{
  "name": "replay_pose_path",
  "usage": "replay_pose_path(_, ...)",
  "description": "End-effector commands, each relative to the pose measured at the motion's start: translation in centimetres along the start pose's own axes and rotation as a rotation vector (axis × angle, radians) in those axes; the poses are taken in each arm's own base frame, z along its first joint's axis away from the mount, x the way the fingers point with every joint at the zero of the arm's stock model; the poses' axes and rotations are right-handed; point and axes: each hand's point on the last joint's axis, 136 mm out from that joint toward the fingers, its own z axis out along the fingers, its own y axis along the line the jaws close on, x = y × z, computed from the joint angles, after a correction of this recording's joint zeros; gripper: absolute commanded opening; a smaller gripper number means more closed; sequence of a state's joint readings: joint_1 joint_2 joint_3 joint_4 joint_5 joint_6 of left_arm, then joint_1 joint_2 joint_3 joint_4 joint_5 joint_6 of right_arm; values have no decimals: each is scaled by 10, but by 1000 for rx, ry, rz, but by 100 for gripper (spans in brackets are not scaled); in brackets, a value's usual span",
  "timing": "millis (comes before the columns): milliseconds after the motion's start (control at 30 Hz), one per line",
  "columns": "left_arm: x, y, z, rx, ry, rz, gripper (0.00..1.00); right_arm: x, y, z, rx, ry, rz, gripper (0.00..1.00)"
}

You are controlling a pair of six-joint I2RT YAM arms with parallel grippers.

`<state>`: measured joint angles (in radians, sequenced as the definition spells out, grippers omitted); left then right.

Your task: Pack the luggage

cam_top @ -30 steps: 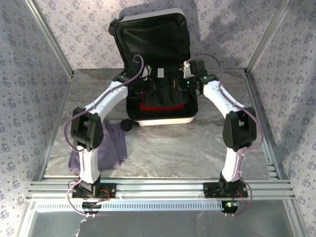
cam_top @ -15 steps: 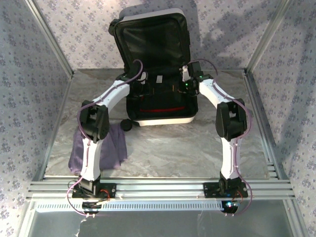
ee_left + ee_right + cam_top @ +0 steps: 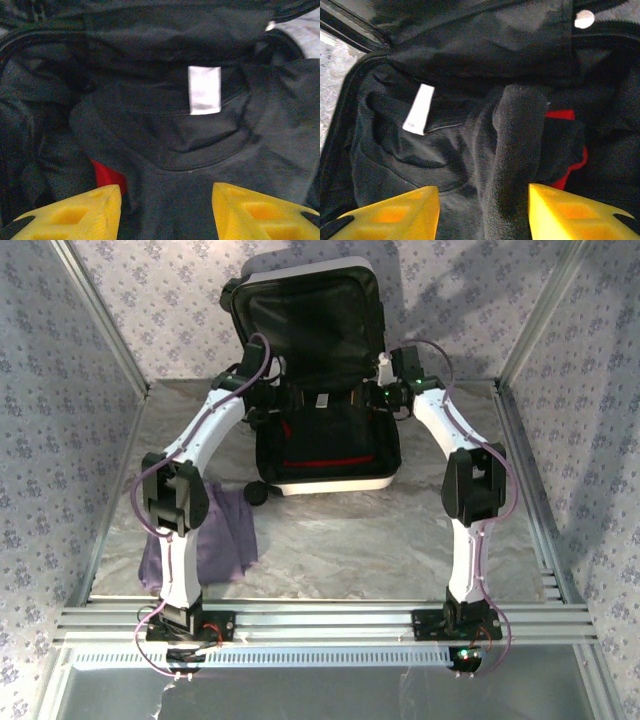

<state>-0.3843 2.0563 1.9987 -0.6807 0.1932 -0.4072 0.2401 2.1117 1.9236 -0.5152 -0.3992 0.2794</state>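
We see the luggage (image 3: 330, 483) lying open at the far middle of the worktop (image 3: 400, 540), its lid upright. Both arms arch forward from raised elbows, wrists dipping into it. The left tool (image 3: 165, 202) hangs spread wide, holding nothing, over a dark shirt (image 3: 200, 165) with 1 white label (image 3: 204, 90). The right tool (image 3: 482, 202) gapes likewise, a shirt fold standing ungripped between its fingers.

White arm links (image 3: 178, 575), black joints (image 3: 478, 488), purple cables (image 3: 137, 502); yellow gripper fingers (image 3: 75, 212).
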Motion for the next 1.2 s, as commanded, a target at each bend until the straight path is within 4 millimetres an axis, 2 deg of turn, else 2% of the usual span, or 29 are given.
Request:
replay_pose_path(0,-1,-27,-12,76,-2,42,51,-10,23,-16,-62,-39,-20,49)
replay_pose_path(100,3,-43,0,142,8,52,51,-11,24,-14,-66,-43,-13,48)
replay_pose_path(267,11,-47,26,165,43,42,51,-14,27,-20,-77,-75,-4,47)
replay_pose_path(467,8,-19,61,94,68,6,51,-9,28,-10,-87,-54,12,46)
replay_pose_path(700,10,3,101,96,109,-36,51,-9,34,-20,-105,-83,9,46)
replay_pose_path(833,16,9,114,93,120,-46,51,-8,35,-7,-122,-67,21,46)
replay_pose_path(967,19,10,120,97,126,-49,51,-4,34,8,-132,-48,30,46)
replay_pose_path(1167,20,11,124,98,128,-46,50,-3,14,33,-116,-32,69,46)
